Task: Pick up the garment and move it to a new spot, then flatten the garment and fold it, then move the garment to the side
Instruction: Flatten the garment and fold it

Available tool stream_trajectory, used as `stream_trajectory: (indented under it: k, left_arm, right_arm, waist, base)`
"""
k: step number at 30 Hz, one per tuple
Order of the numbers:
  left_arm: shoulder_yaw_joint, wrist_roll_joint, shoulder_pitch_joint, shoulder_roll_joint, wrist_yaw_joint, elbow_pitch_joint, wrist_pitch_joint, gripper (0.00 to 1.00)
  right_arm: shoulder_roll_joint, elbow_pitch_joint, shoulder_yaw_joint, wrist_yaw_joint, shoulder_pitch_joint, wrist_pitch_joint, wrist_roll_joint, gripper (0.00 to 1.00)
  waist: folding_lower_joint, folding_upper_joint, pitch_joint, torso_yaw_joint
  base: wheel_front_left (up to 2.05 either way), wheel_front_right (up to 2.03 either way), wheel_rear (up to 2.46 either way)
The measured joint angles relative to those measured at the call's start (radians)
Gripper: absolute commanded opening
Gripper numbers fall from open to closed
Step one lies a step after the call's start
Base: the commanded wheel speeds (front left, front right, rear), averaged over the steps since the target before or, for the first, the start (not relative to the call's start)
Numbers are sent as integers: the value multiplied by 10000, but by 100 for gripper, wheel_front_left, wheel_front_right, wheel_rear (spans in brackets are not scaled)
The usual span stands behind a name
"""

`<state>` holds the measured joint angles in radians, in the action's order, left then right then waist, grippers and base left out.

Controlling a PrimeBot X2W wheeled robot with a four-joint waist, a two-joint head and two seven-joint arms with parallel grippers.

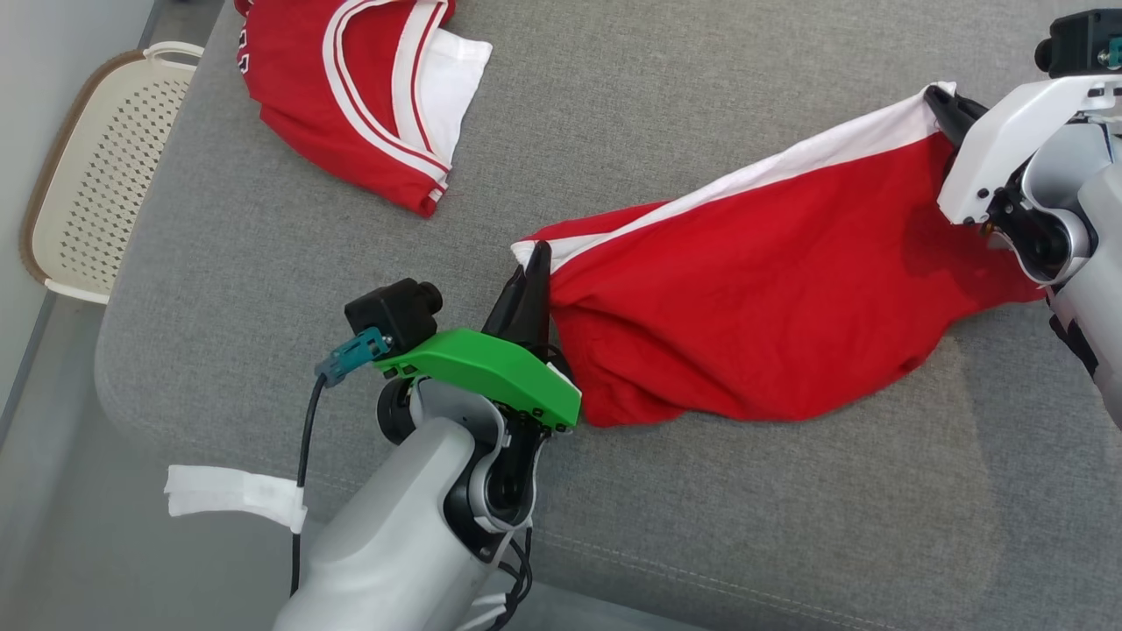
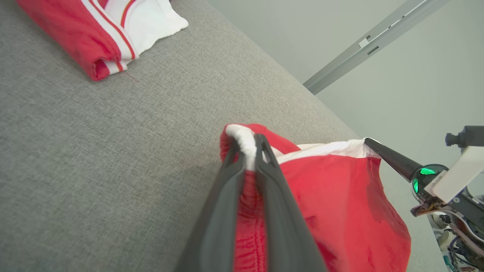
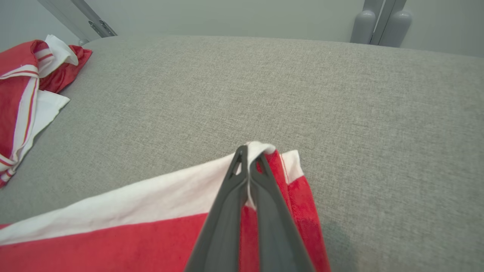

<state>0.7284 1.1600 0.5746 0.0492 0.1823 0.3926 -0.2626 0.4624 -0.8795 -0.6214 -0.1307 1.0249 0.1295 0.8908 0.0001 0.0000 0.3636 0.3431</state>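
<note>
Left gripper [image 1: 538,256] and right gripper [image 1: 940,98] clamped opposite ends of the white band [image 1: 789,164] of the red garment [image 1: 754,315], judged soft, light and limp.

The red cloth garment [image 1: 771,289], with a broad white band along its far edge, hangs stretched from near left to far right. The left gripper [image 1: 538,256] pinches the band's left corner and the right gripper [image 1: 940,98] its right corner. The red body sags below, loose and creased.
</note>
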Motion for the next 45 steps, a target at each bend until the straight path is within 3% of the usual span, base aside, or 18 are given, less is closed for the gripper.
stream_trajectory:
  k: [1, 2, 3, 16, 21, 28, 34, 45]
  left_arm:
    - [19, 0, 0, 0, 23, 19, 0, 29]
    - [48, 0, 0, 0, 27, 42, 0, 56]
    - [73, 0, 0, 0, 29, 56, 0, 100]
    - [334, -642, 17, 15, 44, 336, 0, 100]
    - [502, -1091, -353, 571, 138, 159, 0, 100]
    - [508, -2023, -1126, 1582, 669, -926, 0, 100]
    - [506, -2907, -1590, 2104, 1137, -1962, 0, 100]
    - [-29, -3726, -2150, 2337, 1795, -3287, 0, 100]
  right_arm:
    - [12, -59, -75, 0, 63, -88, 35, 45]
    - [31, -125, -146, 0, 111, -157, 77, 96]
    - [50, -176, -222, 0, 151, -186, 142, 100]
    - [583, 71, -1198, 0, 274, -481, 1034, 100]
    - [1106, 462, -1567, 0, 206, -589, 1478, 100]
    - [1590, 803, -2077, 0, -119, -600, 1919, 100]
    - [1797, 861, -2533, 0, -269, -428, 2084, 100]
    - [1758, 73, -2844, 0, -569, 6, 2577, 100]
  waist:
    - [0, 0, 1, 11]
    - [0, 0, 4, 24]
    - [0, 0, 9, 35]
    - [0, 0, -115, -54]
    - [-1, 0, -258, -224]
    - [-1, 0, -541, -404]
    - [-1, 0, -707, -394]
    - [-1, 0, -717, 181]
  base:
    - [0, 0, 0]
    - [0, 0, 0]
    - [0, 0, 0]
    - [0, 0, 0]
    - [0, 0, 0]
    - [0, 0, 0]
    - [0, 0, 0]
    - [0, 0, 0]
